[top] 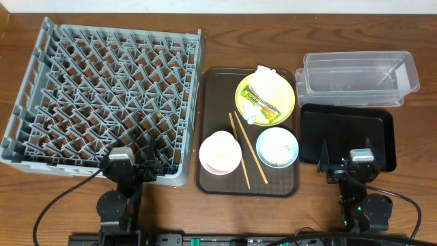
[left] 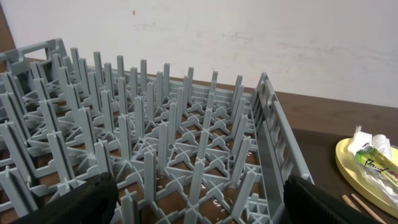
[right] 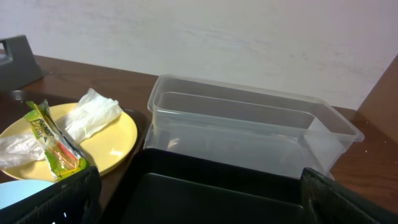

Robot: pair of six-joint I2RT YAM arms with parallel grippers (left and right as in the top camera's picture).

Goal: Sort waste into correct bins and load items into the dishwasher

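Observation:
The grey dish rack [top: 102,96] fills the left side and shows in the left wrist view [left: 186,143]. On the brown serving tray [top: 212,130] stand a yellow plate [top: 287,109] with a white napkin [top: 271,83] and a green-yellow wrapper [top: 259,104], a white bowl [top: 220,152], a light blue bowl [top: 277,147] with white specks, and chopsticks [top: 246,152]. I cannot make out the cup. The clear tub [top: 358,78] and black tray [top: 348,133] are at the right. My left gripper [top: 136,162] [left: 199,205] is open at the rack's near edge. My right gripper [top: 347,164] [right: 202,199] is open over the black tray's near edge.
White rice-like specks lie under the rack's grid [left: 205,199]. In the right wrist view the plate [right: 112,140], napkin [right: 93,112] and wrapper [right: 53,140] sit left of the tub [right: 249,124] and the black tray [right: 205,186]. Cables run along the table's front edge.

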